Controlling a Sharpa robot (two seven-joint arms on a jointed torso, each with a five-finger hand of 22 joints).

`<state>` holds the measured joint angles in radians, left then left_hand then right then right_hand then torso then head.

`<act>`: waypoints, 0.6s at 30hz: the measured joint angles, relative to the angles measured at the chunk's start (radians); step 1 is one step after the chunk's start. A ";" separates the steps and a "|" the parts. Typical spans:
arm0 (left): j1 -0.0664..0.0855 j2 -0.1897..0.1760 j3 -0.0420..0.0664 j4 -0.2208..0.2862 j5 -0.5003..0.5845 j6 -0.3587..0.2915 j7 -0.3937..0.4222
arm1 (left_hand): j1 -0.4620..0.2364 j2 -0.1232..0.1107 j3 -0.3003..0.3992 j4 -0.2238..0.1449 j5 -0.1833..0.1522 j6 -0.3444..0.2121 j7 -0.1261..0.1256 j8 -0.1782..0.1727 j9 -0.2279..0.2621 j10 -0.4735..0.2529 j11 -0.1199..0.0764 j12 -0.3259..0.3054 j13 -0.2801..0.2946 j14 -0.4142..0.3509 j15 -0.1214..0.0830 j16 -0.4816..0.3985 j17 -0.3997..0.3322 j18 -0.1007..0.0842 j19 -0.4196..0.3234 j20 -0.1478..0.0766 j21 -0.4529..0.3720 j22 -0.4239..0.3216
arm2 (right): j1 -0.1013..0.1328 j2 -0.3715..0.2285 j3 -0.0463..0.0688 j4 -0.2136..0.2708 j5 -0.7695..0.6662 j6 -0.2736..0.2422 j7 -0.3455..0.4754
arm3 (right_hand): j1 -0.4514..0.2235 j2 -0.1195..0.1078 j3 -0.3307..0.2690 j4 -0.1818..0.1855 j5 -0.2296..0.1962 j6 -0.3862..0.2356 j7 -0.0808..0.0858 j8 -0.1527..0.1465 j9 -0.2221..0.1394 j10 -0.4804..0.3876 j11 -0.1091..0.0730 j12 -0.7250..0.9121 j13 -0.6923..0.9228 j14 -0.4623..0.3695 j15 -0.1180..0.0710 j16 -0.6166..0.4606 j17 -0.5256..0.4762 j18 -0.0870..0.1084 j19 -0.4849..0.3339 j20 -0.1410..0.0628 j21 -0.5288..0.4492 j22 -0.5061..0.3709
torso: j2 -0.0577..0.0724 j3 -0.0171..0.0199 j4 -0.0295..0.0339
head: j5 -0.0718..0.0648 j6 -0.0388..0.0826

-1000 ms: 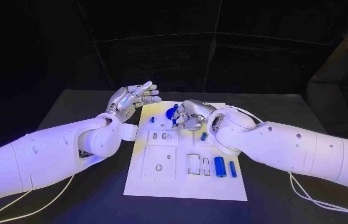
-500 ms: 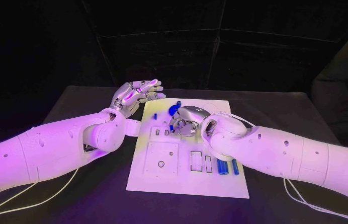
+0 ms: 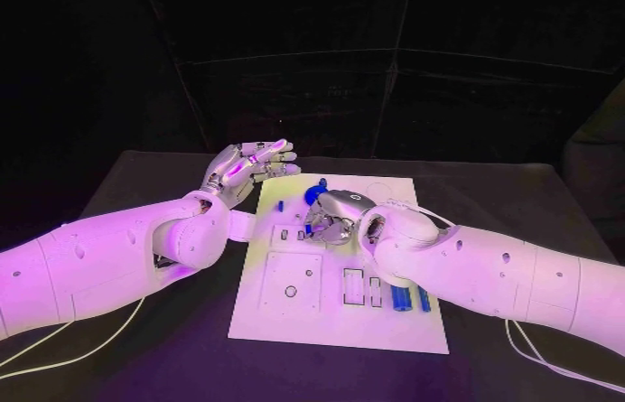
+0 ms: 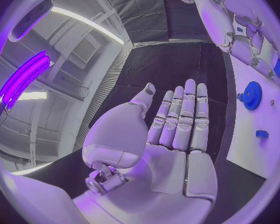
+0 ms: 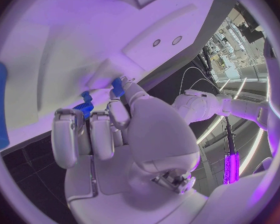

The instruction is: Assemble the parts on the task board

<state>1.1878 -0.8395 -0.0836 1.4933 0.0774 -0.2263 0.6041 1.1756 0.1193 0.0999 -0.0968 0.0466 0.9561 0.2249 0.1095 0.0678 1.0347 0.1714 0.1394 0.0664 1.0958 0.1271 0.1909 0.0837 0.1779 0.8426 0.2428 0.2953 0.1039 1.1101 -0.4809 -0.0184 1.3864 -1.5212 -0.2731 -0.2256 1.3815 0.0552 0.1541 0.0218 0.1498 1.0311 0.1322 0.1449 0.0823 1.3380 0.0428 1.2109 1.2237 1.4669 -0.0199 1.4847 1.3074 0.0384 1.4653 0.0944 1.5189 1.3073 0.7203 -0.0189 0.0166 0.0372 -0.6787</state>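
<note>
The white task board (image 3: 293, 316) lies mid-table. My right hand (image 3: 333, 214) is low over its far part with the fingers curled down, and it pinches a small blue toothed part (image 5: 85, 104) at the fingertips. A blue gear (image 3: 317, 191) stands just beyond that hand and also shows on the board (image 4: 252, 95). A small blue peg (image 3: 279, 206) stands near the board's far left edge. My left hand (image 3: 249, 171) is raised off the board's far left corner, fingers straight and apart, holding nothing (image 4: 177, 129).
Two blue cylinders (image 3: 400, 298) (image 3: 424, 298) lie side by side at the board's near right, next to narrow rectangular slots (image 3: 350, 286). A square recess with a hole (image 3: 289, 289) sits at the near left. Black table (image 3: 144, 185) surrounds the board.
The camera has shifted. My right hand has settled slightly lower and leftward over the board's far part, fingers still curled. My left hand stays raised and spread.
</note>
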 measured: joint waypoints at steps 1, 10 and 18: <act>0.000 0.000 0.000 0.000 0.000 0.000 0.000 | 0.000 0.000 0.000 0.000 0.000 0.000 0.000 0.000 0.000 0.000 0.000 0.000 0.000 0.000 0.000 0.000 0.000 0.000 0.000 0.000 0.000 0.000 | 0.000 0.000 0.000 0.000 0.000 0.000 0.000 | 0.000 0.000 0.000 0.000 0.000 0.000 0.000 0.000 0.000 0.000 0.000 0.000 0.000 0.000 0.000 0.000 0.000 0.000 0.000 0.000 0.000 0.000 | 0.000 0.0000 -0.0001 | 0.000 -0.001; 0.000 0.000 0.000 0.000 -0.001 0.001 -0.001 | 0.000 0.000 0.000 0.000 0.000 0.003 0.003 0.000 -0.001 0.000 0.000 0.000 0.000 0.000 0.000 0.000 0.000 0.000 0.000 0.000 0.000 -0.001 | 0.000 0.001 0.002 -0.006 -0.006 0.013 0.006 | -0.007 -0.007 0.003 0.003 0.004 -0.001 -0.001 -0.002 0.000 0.000 0.000 -0.005 -0.002 0.000 0.000 0.000 0.000 0.000 0.000 0.000 0.000 0.000 | 0.000 0.0001 -0.0001 | 0.000 -0.006; 0.000 0.001 0.000 0.000 -0.001 0.001 -0.002 | 0.000 0.000 0.000 0.000 0.000 0.004 0.004 0.000 -0.001 0.000 0.000 0.000 0.000 0.000 0.000 0.000 0.000 0.000 0.000 0.000 0.000 -0.001 | -0.001 -0.008 0.004 -0.001 -0.007 0.028 0.011 | -0.009 -0.009 0.003 0.003 0.008 -0.003 -0.003 -0.004 0.000 -0.004 0.004 -0.009 -0.006 0.000 0.000 0.000 0.000 0.000 0.000 0.000 0.000 0.000 | -0.001 0.0001 -0.0001 | 0.003 -0.009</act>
<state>1.1878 -0.8390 -0.0836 1.4932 0.0762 -0.2252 0.6025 1.1756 0.1194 0.0999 -0.0968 0.0466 0.9598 0.2286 0.1095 0.0670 1.0346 0.1715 0.1394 0.0663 1.0957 0.1271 0.1909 0.0835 0.1779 0.8426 0.2428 0.2953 0.1033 1.1093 -0.4887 -0.0140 1.3853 -1.5279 -0.2448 -0.2144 1.3722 0.0459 0.1568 0.0251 0.1582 1.0280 0.1294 0.1406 0.0820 1.3344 0.0464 1.2021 1.2175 1.4668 -0.0199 1.4847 1.3074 0.0384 1.4653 0.0945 1.5189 1.3073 0.7191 -0.0188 0.0165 0.0398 -0.6876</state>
